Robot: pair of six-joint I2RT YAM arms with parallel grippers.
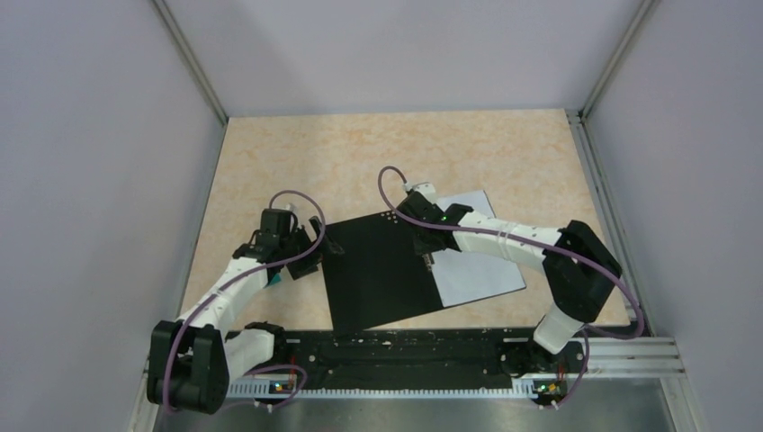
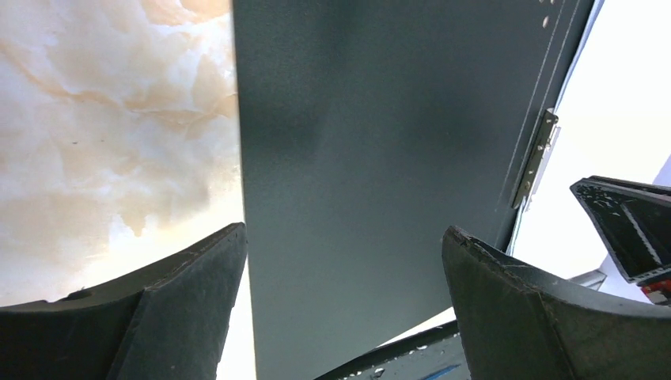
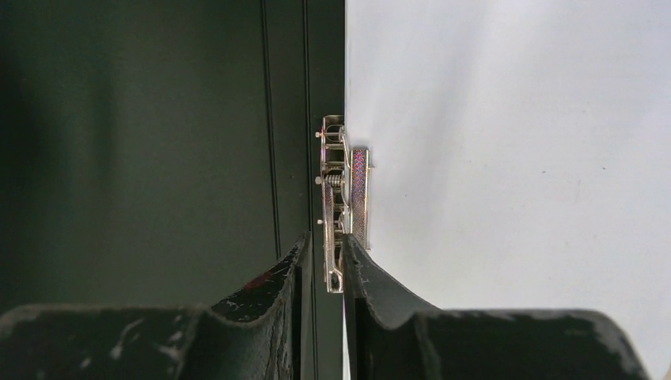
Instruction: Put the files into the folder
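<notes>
Your right gripper point(image 3: 326, 252) is closed down to a narrow slit, and the near end of the metal spine clip point(image 3: 343, 182) sits in that slit between the two fingertips. It touches nothing else.

Your left gripper point(image 2: 344, 231) is spread wide and holds nothing. It hangs over the left edge of the folder point(image 1: 378, 270), with one finger above the table point(image 1: 360, 153) and the other above the black inner face.

The folder lies opened flat on the table between the two arms, black side up on the left. The files point(image 1: 481, 270) lie on its right half, with their edge at the clip.

You have one folder and one clip. The files read as a single white area, so you cannot count the sheets. One small teal block point(image 1: 274, 280) peeks out beside the left arm.
</notes>
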